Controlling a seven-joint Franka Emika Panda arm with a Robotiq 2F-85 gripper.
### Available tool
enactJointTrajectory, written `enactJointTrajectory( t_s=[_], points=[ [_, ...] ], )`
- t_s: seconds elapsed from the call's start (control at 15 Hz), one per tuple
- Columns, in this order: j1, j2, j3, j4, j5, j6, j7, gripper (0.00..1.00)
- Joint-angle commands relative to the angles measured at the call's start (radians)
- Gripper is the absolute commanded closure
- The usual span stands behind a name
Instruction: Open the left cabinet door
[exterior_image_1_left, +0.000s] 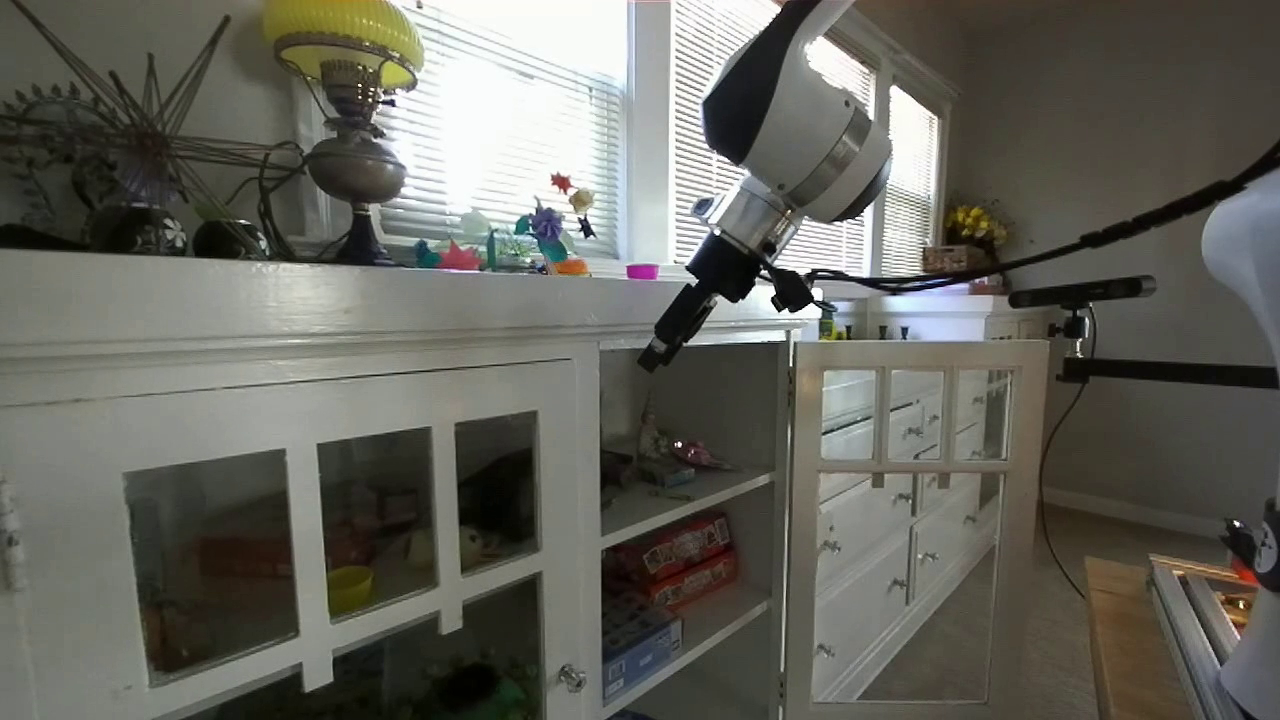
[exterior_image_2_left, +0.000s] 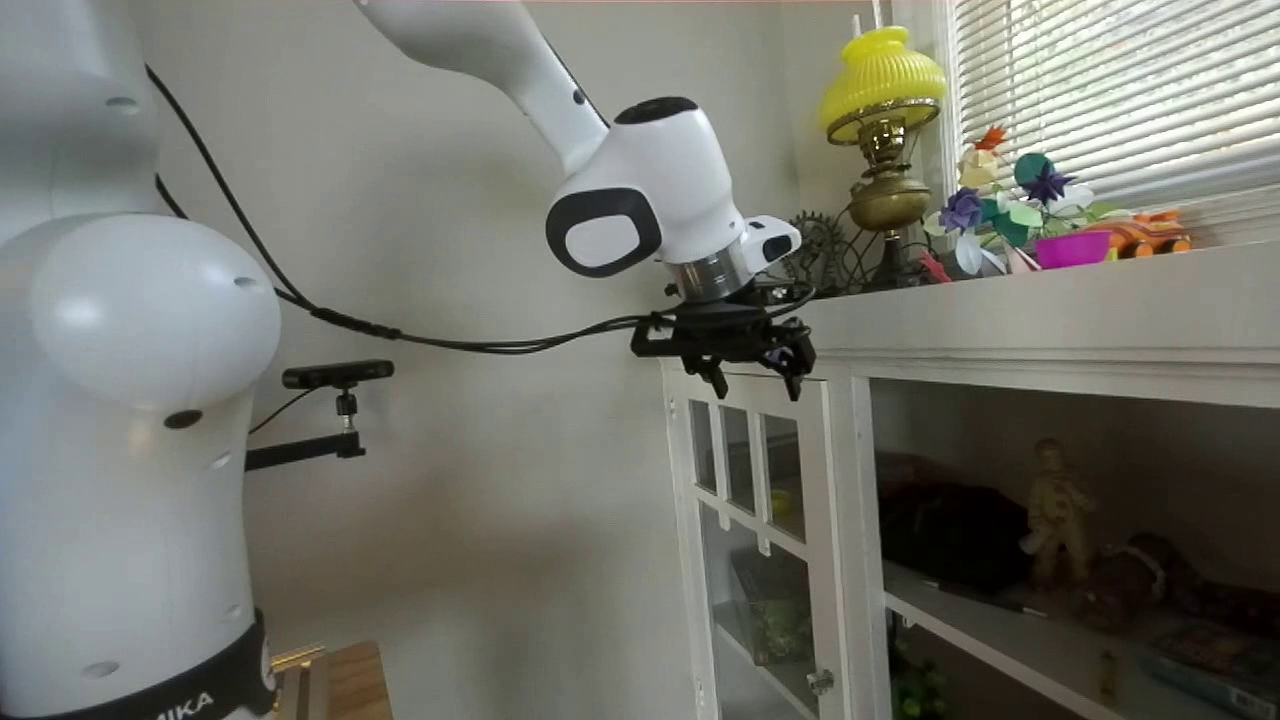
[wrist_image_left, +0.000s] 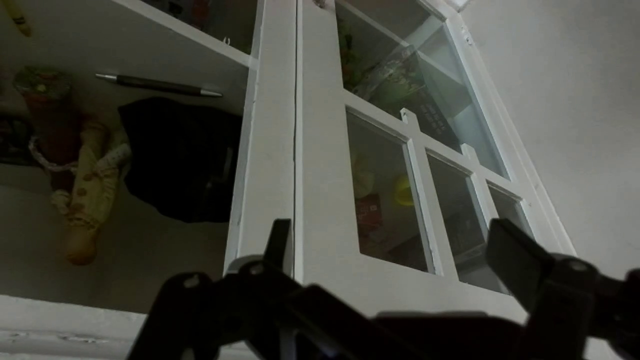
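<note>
The left cabinet door (exterior_image_1_left: 445, 520) is white with glass panes. It stands closed in its frame in both exterior views (exterior_image_2_left: 825, 560). Its clear knob (exterior_image_1_left: 572, 678) is low on the edge beside the open compartment and also shows in an exterior view (exterior_image_2_left: 821, 682). In the wrist view the door (wrist_image_left: 320, 125) fills the middle and right. My gripper (wrist_image_left: 390, 230) is open, with nothing between its fingers. In both exterior views it (exterior_image_1_left: 655, 358) hangs near the cabinet's top edge (exterior_image_2_left: 757, 388), well above the knob and apart from it.
A narrower-looking paned door (exterior_image_1_left: 1020, 520) stands swung open on the right of the compartment. Shelves (exterior_image_1_left: 690, 505) there hold red boxes (exterior_image_1_left: 690, 560), a figurine (exterior_image_2_left: 1060, 510) and a black item (wrist_image_left: 182, 160). A yellow lamp (exterior_image_1_left: 345, 40) and paper flowers (exterior_image_1_left: 548, 225) stand on the cabinet top.
</note>
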Motion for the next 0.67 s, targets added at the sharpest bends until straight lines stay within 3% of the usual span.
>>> enactJointTrajectory(
  t_s=[0.0, 0.33, 0.6],
  points=[
    [0.0, 0.0, 0.0, 0.0, 0.0, 0.0, 0.0, 0.0],
    [0.0, 0.0, 0.0, 0.0, 0.0, 0.0, 0.0, 0.0],
    [0.022, 0.022, -0.005, 0.016, 0.068, 0.025, -0.051, 0.0]
  ],
)
